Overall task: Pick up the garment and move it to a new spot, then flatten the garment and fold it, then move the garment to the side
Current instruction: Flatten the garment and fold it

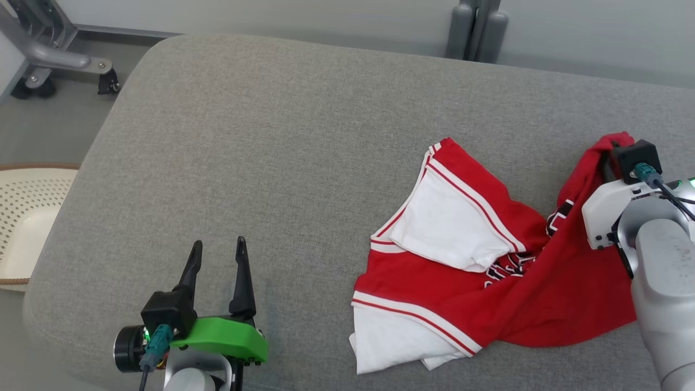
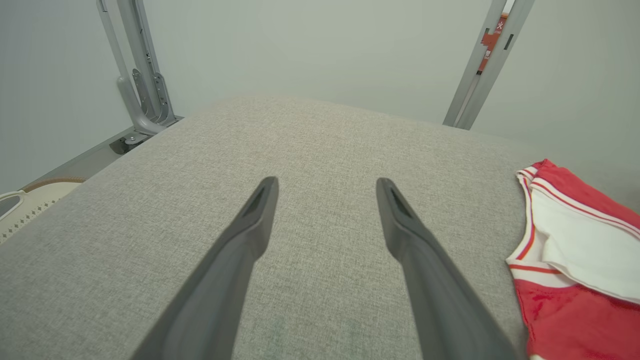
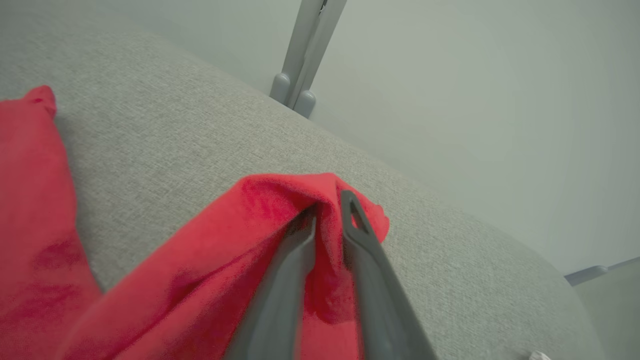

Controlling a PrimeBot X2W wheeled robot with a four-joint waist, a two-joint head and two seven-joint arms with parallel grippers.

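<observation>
A red garment point(image 1: 488, 304) with white trim and white panels lies crumpled on the right half of the grey cushion point(image 1: 271, 163). Its right corner is lifted off the surface, pinched between the fingers of my right gripper point(image 3: 330, 205), which is shut on the red cloth point(image 3: 200, 260). In the head view the right wrist point(image 1: 619, 212) sits at the far right, with the cloth draped over the fingers. My left gripper point(image 1: 219, 243) rests open at the lower left over bare cushion, nothing between its fingers point(image 2: 327, 182). The garment's edge point(image 2: 575, 300) lies well to its right.
A pale perforated basket point(image 1: 27, 217) stands on the floor off the cushion's left edge. A metal stand on castors point(image 1: 49, 60) is at the back left, and grey posts point(image 1: 478, 27) rise behind the cushion. The cushion's left and middle are bare fabric.
</observation>
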